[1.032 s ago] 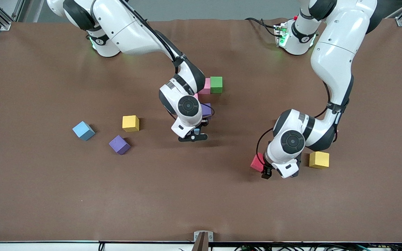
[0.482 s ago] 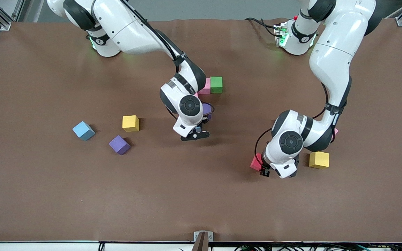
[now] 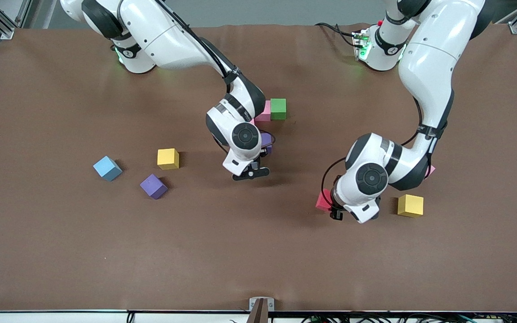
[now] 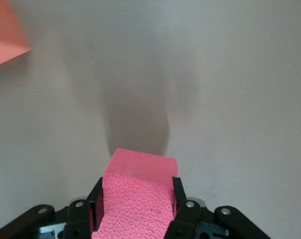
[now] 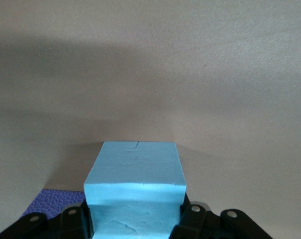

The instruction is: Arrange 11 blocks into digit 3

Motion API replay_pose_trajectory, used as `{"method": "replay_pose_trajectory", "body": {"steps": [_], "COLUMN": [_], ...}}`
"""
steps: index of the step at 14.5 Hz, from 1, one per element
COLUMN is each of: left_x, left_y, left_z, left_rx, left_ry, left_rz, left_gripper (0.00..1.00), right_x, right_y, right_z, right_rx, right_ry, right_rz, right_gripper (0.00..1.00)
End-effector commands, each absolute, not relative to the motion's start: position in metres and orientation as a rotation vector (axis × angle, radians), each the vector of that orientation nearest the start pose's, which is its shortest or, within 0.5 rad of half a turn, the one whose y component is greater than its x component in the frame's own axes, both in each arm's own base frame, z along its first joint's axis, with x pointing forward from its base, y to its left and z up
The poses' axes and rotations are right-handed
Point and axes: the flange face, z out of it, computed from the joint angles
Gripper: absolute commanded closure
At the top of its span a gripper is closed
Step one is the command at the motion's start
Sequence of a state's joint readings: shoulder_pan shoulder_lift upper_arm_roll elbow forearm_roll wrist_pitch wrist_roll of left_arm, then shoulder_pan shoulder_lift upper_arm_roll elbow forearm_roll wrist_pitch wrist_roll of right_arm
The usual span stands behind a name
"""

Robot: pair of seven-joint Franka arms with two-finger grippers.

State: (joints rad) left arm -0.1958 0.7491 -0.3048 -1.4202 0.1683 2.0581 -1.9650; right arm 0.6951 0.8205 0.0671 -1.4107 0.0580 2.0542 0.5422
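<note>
Blocks: right gripper [image 5: 135, 219] clamps light blue cube [image 5: 135, 184], unseen in front view.

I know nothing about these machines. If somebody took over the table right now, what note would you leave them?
Left gripper: shut on a red block, toward the left arm's end.
Right gripper: shut on a light blue block, mid-table, beside a purple block.
Placed so far: pink block touching green block, with that purple one nearer the camera.
Loose: light blue, purple, yellow toward the right arm's end; another yellowish block by the left arm.
Left: most of the digit 3.
</note>
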Motion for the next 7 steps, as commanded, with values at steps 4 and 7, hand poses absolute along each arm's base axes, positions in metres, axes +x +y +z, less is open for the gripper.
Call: {"method": "replay_pose_trajectory", "body": {"steps": [4,7], "left_x": [0.568,0.522], "left_y": [-0.359,-0.377], "left_z": [0.266,0.261], "left_rx": [-2.069,-1.967], "left_ry": [-2.145,-2.200], "left_rz": [0.149,0.096], "left_gripper": [0.82,0.82], "right_x": [0.500,0.501], "right_y": [0.479,0.479], "right_z": [0.174,0.175], "right_rx": [-3.187,-3.184], "right_ry": [-0.159,-0.116], "right_rz": [0.414,0.410], "right_gripper": [0.64,0.64]}}
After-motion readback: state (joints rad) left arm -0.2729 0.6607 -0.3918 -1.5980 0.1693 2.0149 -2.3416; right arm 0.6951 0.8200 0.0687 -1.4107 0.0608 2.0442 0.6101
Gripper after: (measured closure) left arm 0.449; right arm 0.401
